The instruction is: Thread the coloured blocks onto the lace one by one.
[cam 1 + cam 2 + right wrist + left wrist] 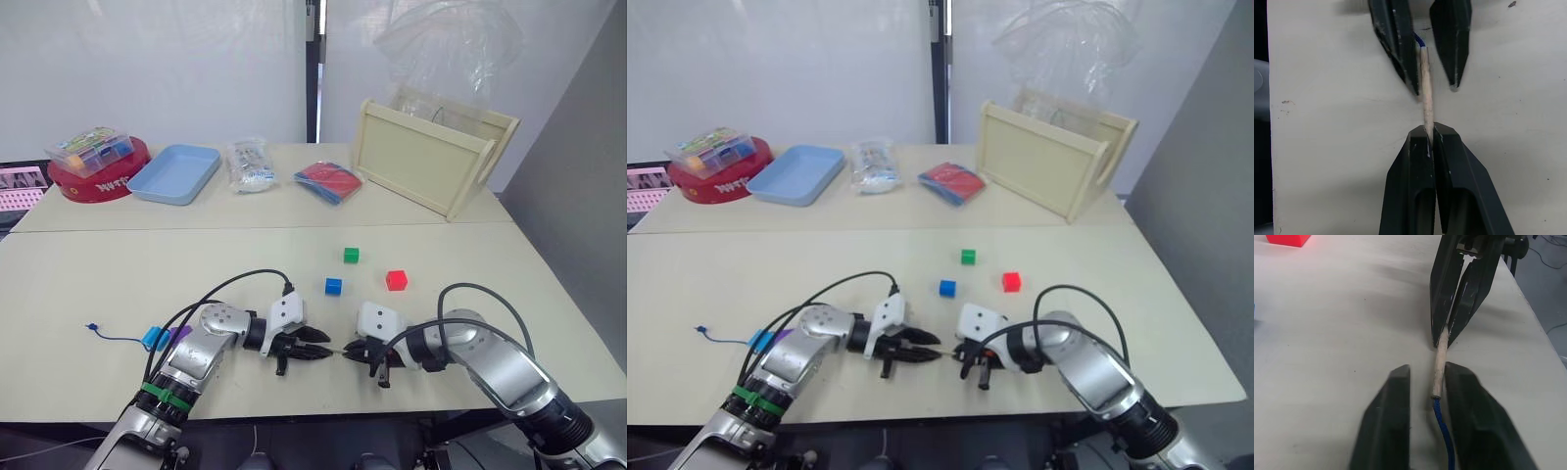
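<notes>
Dark-blue was the lace (pixel 1442 423), and its pale stiff tip (pixel 1439 363) lay on the cream table (pixel 118 274) between my two grippers, near the front edge. I saw the right gripper (pixel 1428 128) closed tight on the end of this tip, its two fingers pressed together with the tip between them. The left gripper (pixel 1426 376) was parted a little; its two fingers stood on both sides of the tip where the blue string begins, and I could not tell if one finger touched it. I counted five blocks. Three lay free behind the grippers: one green block (pixel 351 255) farthest, one blue block (pixel 333 286) and one red block (pixel 396 280) nearer, all apart from each other. Two were already on the lace, beside the left arm: one cyan block (pixel 154 338) and one purple block (pixel 179 334), just beside each other. From them the lace ran to its one small knot (pixel 90 328) on the left. At the far side I saw one light-blue tray (pixel 176 173), one clear box of coloured pieces (pixel 88 150) on one red tin (pixel 98 183), and one wooden crate (pixel 431 157).
</notes>
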`<state>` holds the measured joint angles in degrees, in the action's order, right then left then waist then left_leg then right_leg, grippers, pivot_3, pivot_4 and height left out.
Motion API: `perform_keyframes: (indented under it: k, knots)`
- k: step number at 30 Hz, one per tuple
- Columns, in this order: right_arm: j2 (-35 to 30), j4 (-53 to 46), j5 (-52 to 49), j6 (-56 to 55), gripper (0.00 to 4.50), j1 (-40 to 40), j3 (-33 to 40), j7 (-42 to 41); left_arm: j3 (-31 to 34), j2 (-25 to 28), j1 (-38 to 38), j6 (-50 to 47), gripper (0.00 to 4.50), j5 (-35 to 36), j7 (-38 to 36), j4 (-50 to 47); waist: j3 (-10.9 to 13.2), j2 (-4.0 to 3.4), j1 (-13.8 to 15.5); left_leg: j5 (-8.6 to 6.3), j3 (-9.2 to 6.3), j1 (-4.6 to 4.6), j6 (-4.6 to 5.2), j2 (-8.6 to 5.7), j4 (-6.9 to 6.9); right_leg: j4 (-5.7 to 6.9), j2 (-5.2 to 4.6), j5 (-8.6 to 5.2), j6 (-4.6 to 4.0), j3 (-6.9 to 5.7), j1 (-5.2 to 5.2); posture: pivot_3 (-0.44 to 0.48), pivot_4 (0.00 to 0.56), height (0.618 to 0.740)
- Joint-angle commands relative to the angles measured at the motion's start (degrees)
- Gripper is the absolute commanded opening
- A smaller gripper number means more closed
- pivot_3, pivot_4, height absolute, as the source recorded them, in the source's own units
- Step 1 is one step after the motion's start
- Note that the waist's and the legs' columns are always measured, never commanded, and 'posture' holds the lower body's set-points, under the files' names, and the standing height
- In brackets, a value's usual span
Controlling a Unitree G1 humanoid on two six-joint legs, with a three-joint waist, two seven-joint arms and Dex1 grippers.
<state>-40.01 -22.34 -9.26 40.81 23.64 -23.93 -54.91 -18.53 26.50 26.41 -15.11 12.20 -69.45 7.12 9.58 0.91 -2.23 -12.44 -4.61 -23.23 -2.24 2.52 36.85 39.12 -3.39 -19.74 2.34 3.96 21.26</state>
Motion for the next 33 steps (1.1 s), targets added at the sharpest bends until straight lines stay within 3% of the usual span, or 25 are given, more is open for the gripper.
perform_keyframes:
  k: [1, 14, 17, 21, 27, 33]
  knots:
    - [-0.45, -2.08, -0.38, 0.15, 0.00, -0.12, 0.99, -0.06, 0.34, 0.28, -0.01, 0.29, 0.02, -0.06, -0.06, -0.61, 0.00, 0.00, 0.02, 0.00, 0.00, 0.00, 0.00, 0.00, 0.00, 0.00, 0.00, 0.00, 0.00, 0.00, 0.00, 0.000, 0.150, 0.740]
    - [-0.43, -3.78, -2.02, 2.13, 0.00, -1.52, 1.88, 0.32, 1.14, 0.06, 0.02, -1.54, 0.02, 1.22, 0.37, -2.60, 0.00, 0.00, 0.02, 0.00, 0.00, -0.01, 0.00, -0.01, 0.00, -0.01, 0.00, 0.00, 0.00, 0.00, 0.00, 0.000, 0.150, 0.740]
    - [-0.21, -7.19, -4.42, 6.73, 0.97, -2.67, 4.86, 1.98, 1.06, 0.24, -0.06, -1.61, 0.00, 1.12, 0.30, -2.58, 0.00, 0.00, 0.09, 0.00, -0.01, -0.02, 0.00, 0.00, 0.00, 0.00, 0.00, 0.00, 0.00, 0.00, 0.00, 0.000, 0.150, 0.740]
    - [5.15, -13.45, -7.52, 12.67, 2.36, -7.26, 14.64, 10.79, 1.23, 1.13, -0.22, -1.71, 0.00, 1.25, 0.08, -2.92, 0.00, 0.00, 0.12, 0.00, -0.03, -0.01, 0.00, 0.00, -0.01, 0.00, 0.00, 0.00, 0.00, -0.01, 0.00, 0.000, 0.150, 0.740]
    - [20.42, -23.45, -9.04, 19.09, 4.42, -17.60, 26.61, 27.46, 1.82, 2.53, -0.45, -2.54, 0.00, 1.81, -0.18, -3.82, 0.00, -0.01, 0.22, 0.00, -0.02, -0.02, -0.01, -0.02, -0.02, 0.01, -0.02, 0.00, 0.00, 0.01, 0.00, 0.000, 0.150, 0.740]
    - [30.14, -21.24, 2.65, 8.04, 4.47, -25.87, 24.01, 45.55, 1.70, 3.30, -0.37, -3.07, 0.00, 2.00, -0.46, -4.22, -0.01, -0.02, 0.04, 0.01, -0.01, 0.00, -0.02, -0.02, -0.04, 0.02, -0.02, 0.00, 0.00, 0.02, 0.02, 0.000, 0.150, 0.740]
